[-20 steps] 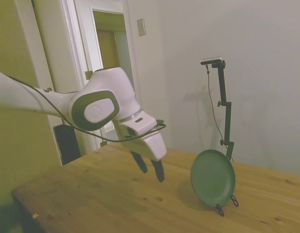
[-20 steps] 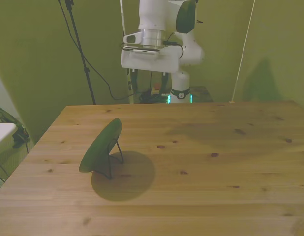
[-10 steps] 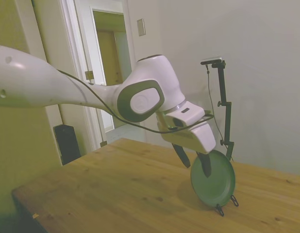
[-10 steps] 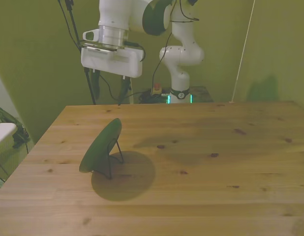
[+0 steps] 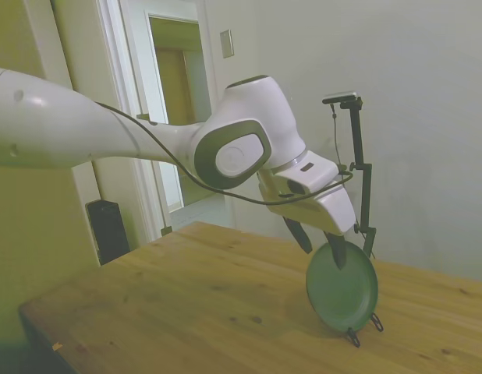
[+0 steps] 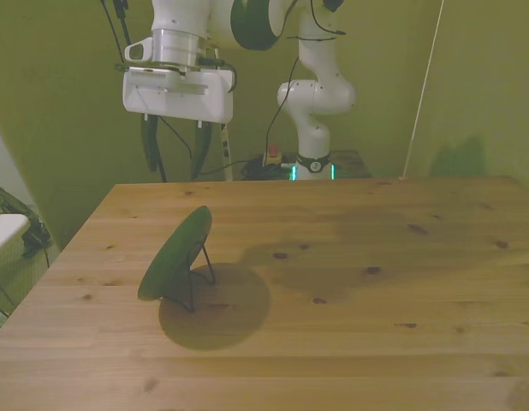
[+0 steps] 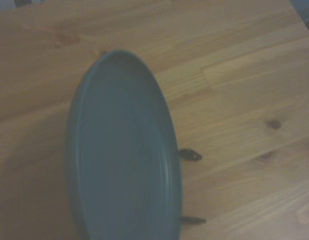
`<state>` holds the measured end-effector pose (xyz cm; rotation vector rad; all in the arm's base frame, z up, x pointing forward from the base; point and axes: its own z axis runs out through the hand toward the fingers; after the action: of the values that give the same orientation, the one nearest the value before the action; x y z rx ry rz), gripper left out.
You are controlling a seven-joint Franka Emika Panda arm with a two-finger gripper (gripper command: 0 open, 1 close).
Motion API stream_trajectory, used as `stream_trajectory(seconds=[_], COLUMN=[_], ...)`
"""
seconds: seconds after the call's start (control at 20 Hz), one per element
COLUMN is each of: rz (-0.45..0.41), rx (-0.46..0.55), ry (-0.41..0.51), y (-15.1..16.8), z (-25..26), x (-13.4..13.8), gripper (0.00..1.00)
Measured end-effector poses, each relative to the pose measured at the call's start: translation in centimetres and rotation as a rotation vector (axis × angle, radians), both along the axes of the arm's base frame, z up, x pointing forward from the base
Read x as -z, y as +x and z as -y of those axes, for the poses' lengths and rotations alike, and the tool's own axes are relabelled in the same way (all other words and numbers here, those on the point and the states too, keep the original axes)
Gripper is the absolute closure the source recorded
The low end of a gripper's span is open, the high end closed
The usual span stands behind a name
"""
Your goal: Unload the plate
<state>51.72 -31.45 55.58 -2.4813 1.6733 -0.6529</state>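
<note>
The dark green plate (image 5: 342, 290) stands nearly upright on the wooden table, leaning on a thin black wire stand (image 5: 364, 330). In the front view the plate (image 6: 174, 254) sits toward the front view's left, with the wire stand (image 6: 194, 276) behind it. My gripper (image 5: 320, 242) hovers open above and behind the plate in the front view, fingers pointing down. Seen from the front, the gripper (image 6: 174, 147) hangs well above the plate. The wrist view looks down on the plate (image 7: 122, 160) and two tips of the stand.
The wooden table (image 6: 350, 282) stretches wide to the front view's right of the plate. A doorway and a dark box stand beyond the table's far end in the side view.
The arm has swung from mid-table across toward the plate over the last second. In the last half second the gripper rose slightly and kept moving toward the plate, still open.
</note>
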Motion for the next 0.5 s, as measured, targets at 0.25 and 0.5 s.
stream_trajectory(seconds=[0.25, 0.5], rz=[0.088, 0.057], rx=[-0.086, -0.155], ry=[0.077, 0.231], y=[2.3, 3.8], z=[0.5, 2.3], x=[0.1, 0.8], gripper=[0.0, 0.0])
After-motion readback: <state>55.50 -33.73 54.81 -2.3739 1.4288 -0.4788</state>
